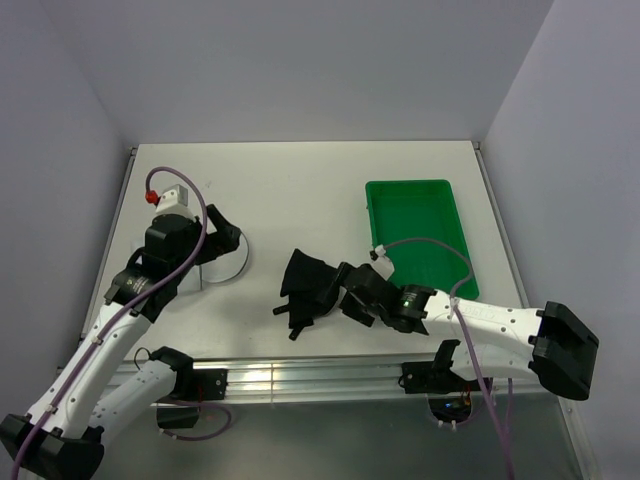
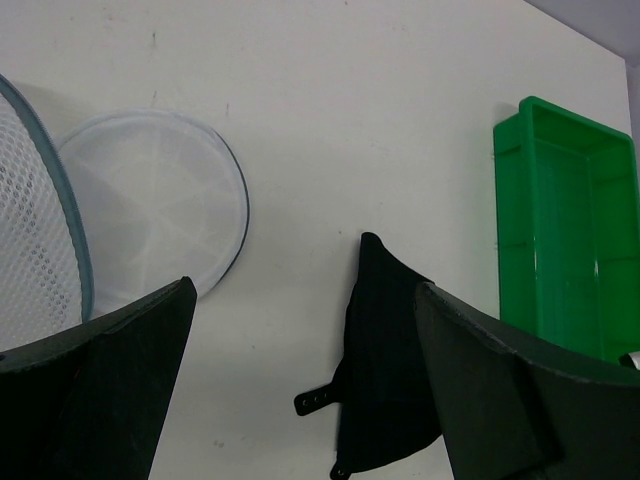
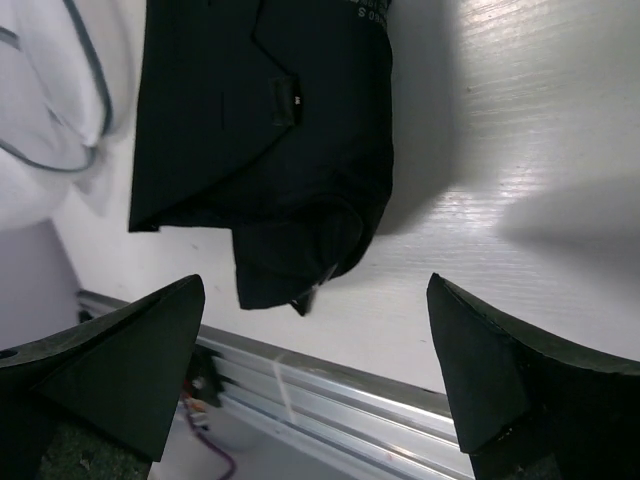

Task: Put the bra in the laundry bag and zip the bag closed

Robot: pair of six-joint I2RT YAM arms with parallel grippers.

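The black bra (image 1: 305, 285) lies bunched on the white table near the front edge, with a strap end sticking out at its lower left. It also shows in the left wrist view (image 2: 385, 370) and the right wrist view (image 3: 260, 130). My right gripper (image 1: 337, 295) is open and empty just right of the bra, which lies ahead of its fingertips (image 3: 315, 283). The white mesh laundry bag (image 2: 30, 240) lies open at the left, its round lid (image 2: 160, 205) flat on the table. My left gripper (image 1: 217, 238) hovers over the bag, open and empty (image 2: 303, 290).
A green plastic tray (image 1: 410, 184) stands at the right of the table, also in the left wrist view (image 2: 560, 220). An aluminium rail (image 1: 300, 375) runs along the front edge, close below the bra. Side walls border the table left and right.
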